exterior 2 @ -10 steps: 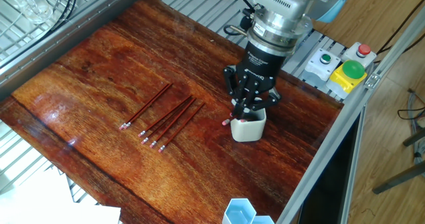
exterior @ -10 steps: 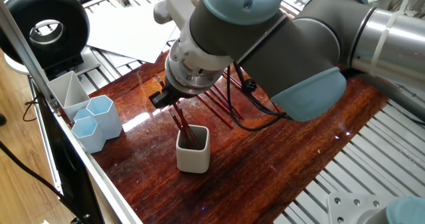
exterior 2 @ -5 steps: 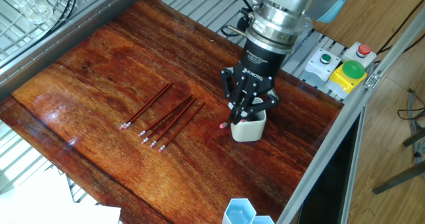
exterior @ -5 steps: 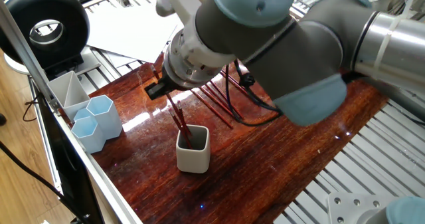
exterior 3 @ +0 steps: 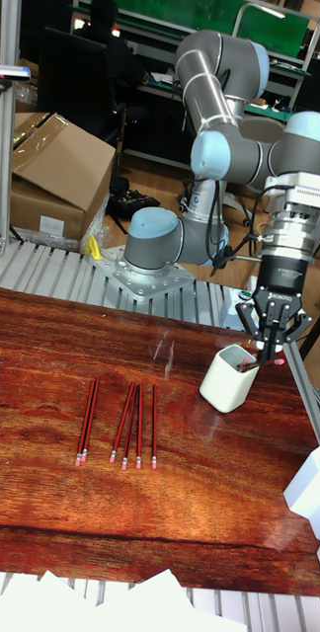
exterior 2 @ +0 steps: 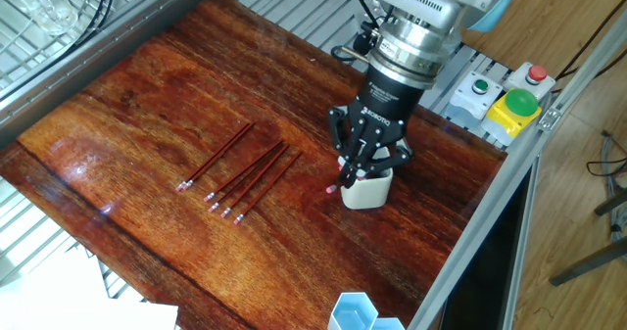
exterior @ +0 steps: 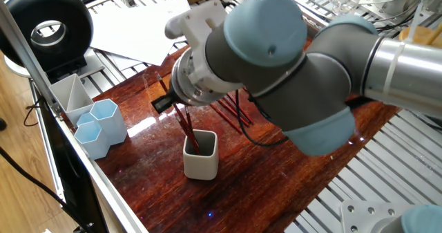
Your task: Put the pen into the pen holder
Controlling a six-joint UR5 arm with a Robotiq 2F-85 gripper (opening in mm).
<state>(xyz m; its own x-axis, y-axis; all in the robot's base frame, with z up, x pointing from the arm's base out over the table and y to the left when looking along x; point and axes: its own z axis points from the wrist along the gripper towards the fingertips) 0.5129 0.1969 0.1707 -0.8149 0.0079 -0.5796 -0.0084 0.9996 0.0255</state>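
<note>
The off-white pen holder [exterior: 202,158] [exterior 2: 368,191] [exterior 3: 227,380] stands near the table's edge. A red pen [exterior: 186,128] leans out of it, its pink eraser end [exterior 2: 331,188] poking past the rim. My gripper [exterior 2: 366,171] [exterior 3: 269,348] hangs right over the holder's mouth. Its black fingers [exterior 2: 345,160] converge on the pen's upper part. In one fixed view the arm's wrist hides most of the gripper. Several more red pens [exterior 2: 245,178] [exterior 3: 120,425] lie flat in a row on the wood.
Two pale blue hexagonal cups [exterior: 103,126] [exterior 3: 313,494] and a grey compartment tray [exterior: 69,91] sit near the table's edge. A button box [exterior 2: 509,100] is fixed to the frame behind the holder. White paper [exterior: 131,25] and a ring light [exterior: 48,29] lie off the board.
The gripper has moved sideways a little over the holder and the wrist has turned. The pen's eraser end has shifted slightly; the loose pens have not moved.
</note>
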